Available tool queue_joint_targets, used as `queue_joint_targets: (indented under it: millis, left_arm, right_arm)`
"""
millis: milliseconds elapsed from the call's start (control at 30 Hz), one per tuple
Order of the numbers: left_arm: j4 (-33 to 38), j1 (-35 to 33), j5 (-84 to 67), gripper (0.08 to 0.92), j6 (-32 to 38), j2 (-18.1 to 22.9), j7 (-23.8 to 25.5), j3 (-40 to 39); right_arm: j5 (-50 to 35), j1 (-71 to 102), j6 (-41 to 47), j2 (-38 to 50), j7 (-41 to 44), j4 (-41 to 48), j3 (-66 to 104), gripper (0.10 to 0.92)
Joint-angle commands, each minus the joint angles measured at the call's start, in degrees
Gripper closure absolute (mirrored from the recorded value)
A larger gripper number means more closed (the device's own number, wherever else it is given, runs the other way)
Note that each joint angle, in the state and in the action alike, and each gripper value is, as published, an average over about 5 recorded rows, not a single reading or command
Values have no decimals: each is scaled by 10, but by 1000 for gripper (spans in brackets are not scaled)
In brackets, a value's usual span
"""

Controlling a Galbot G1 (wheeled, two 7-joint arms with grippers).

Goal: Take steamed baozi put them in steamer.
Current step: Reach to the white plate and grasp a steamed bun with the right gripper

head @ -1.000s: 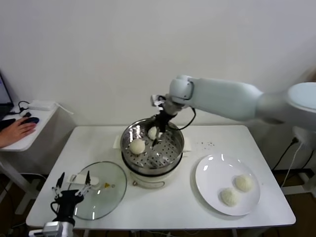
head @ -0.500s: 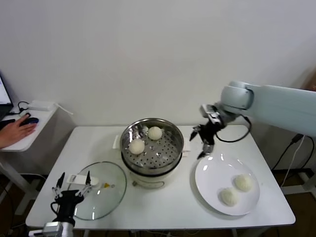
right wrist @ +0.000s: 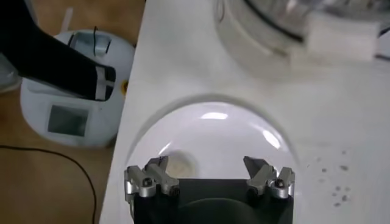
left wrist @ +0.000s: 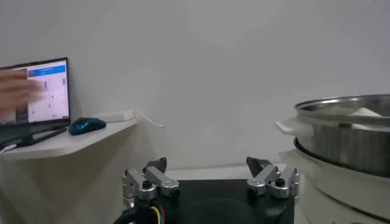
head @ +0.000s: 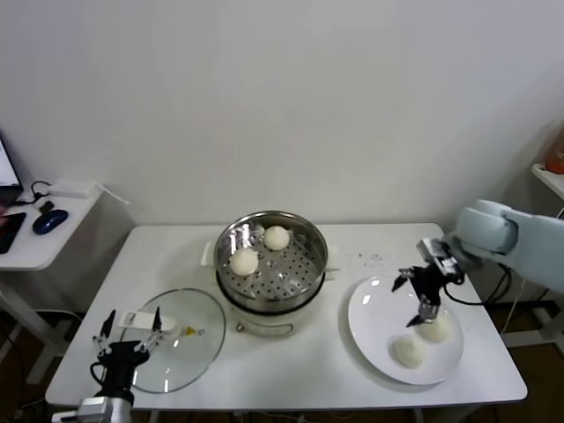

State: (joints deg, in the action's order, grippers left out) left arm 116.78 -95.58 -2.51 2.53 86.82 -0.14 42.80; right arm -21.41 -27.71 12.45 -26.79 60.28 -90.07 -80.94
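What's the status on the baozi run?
Right pincer open, empty, over plate. Left pincer open, parked by glass lid. Two baozi in steamer, two on plate. Path clear.

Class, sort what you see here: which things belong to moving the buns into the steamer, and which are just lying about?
Part of the job: two baozi in the steamer; two baozi on the plate; open right gripper.

Lying about: glass lid; mouse; left gripper, open, parked.
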Motion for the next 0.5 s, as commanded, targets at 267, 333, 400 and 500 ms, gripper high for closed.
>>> queue_joint_targets:
  millis: [267, 333, 400, 500]
  left_arm:
    - [-9, 3, 3, 177, 0, 3, 0, 0]
    - [-10, 3, 3, 177, 0, 3, 0, 0]
    - [-10, 4, 3, 177, 0, 3, 0, 1]
    - [-10, 4, 3, 177, -1, 3, 0, 1]
  right_arm:
    - [120, 225, -9, 25, 2, 52, 159, 203]
    - [122, 228, -8, 17, 1, 58, 159, 203]
    - [124, 233, -7, 10, 0, 61, 159, 203]
    - [124, 238, -5, 2, -3, 62, 158, 203]
